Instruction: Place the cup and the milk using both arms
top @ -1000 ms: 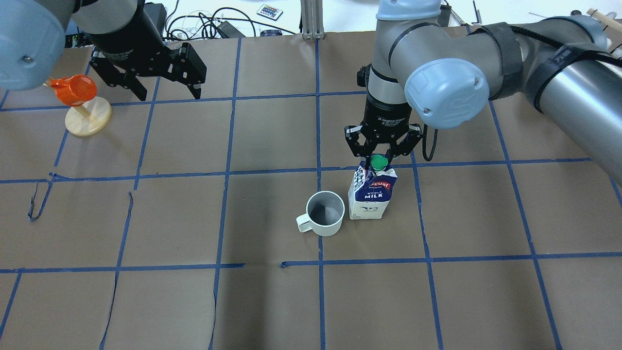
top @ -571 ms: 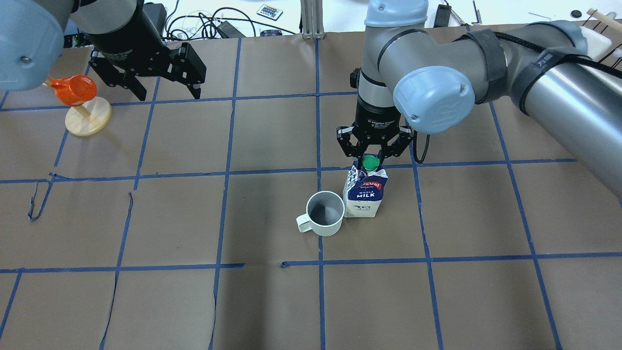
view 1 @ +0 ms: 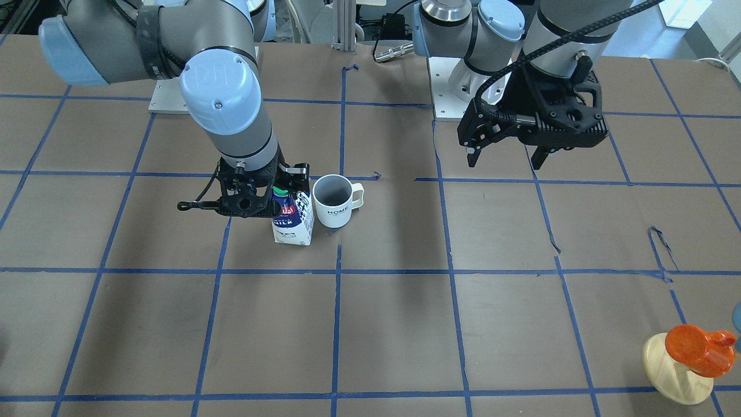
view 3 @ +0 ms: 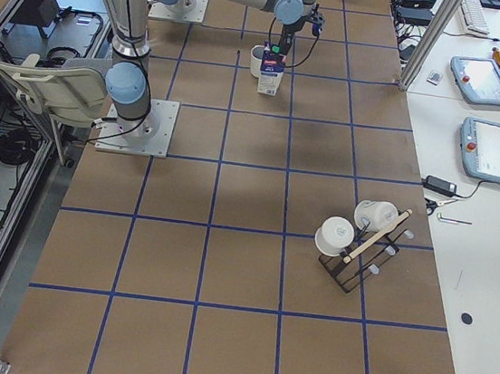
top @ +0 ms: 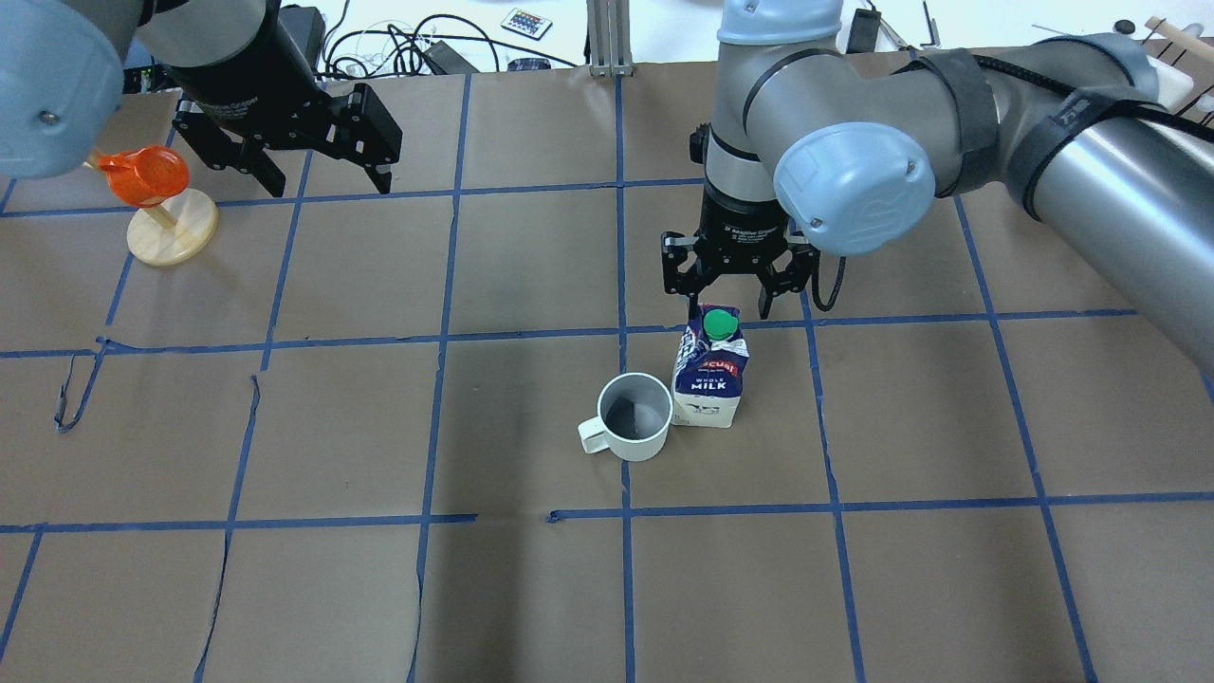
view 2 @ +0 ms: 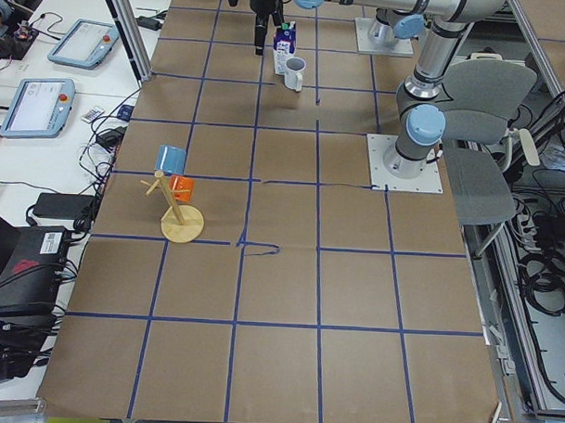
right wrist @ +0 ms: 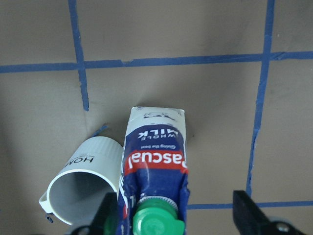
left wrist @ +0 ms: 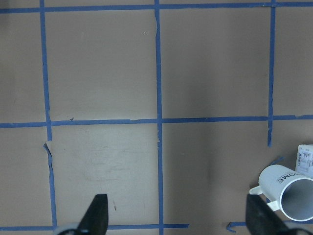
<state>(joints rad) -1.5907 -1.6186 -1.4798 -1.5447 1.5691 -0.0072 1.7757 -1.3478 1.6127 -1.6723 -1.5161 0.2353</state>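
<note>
The milk carton (top: 709, 378), blue and white with a green cap (top: 720, 324), stands upright on the brown table. Its top shows in the right wrist view (right wrist: 156, 152). The white cup (top: 635, 405) stands just to its left, handle pointing away from the carton, with "HOME" lettering (view 1: 337, 212). I cannot tell if the two touch. My right gripper (top: 726, 299) is open, its fingers spread on either side of the carton's top (right wrist: 178, 218), not gripping. My left gripper (top: 325, 180) is open and empty, high over the far left of the table, well away from the cup (left wrist: 288, 191).
An orange cup on a wooden stand (top: 156, 204) is at the far left, close to my left arm. Cables and a remote (top: 408, 47) lie beyond the table's back edge. A rack with white mugs (view 3: 358, 237) stands far off on my right side.
My right gripper moved the carton slightly left toward the cup, then opened. The carton now stands upright beside the cup. The left arm has not moved.
</note>
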